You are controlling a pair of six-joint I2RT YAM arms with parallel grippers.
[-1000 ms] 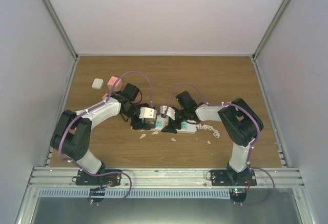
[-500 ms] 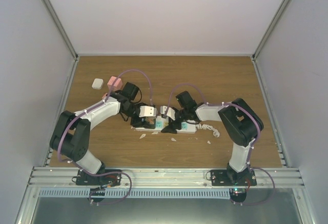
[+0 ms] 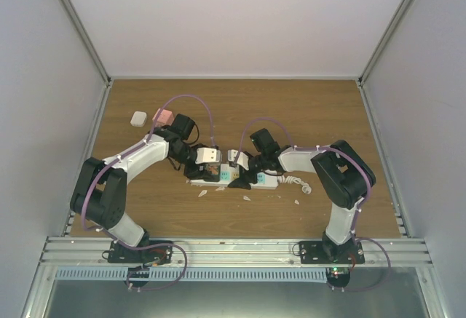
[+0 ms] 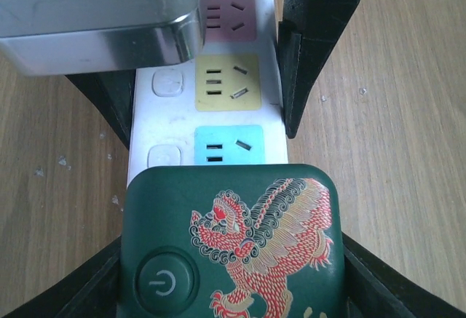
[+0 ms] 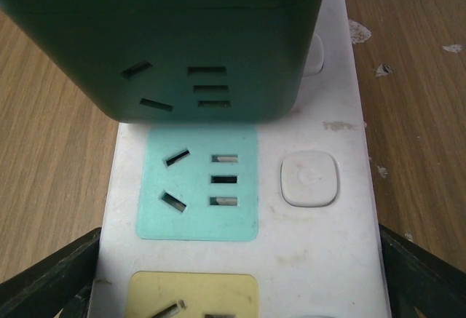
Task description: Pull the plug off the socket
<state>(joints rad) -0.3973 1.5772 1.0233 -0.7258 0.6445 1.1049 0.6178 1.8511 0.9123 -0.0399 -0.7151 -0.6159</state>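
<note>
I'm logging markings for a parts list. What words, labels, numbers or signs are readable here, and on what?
Power sign, a circle with a stroke: on the round button of the green plug.
No words, brands or numbers can be read; the power strip bears only coloured squares, the plug a red lion picture.

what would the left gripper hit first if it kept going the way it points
The green plug, which the left gripper grips; beyond it the power strip, though depth is unclear.
</note>
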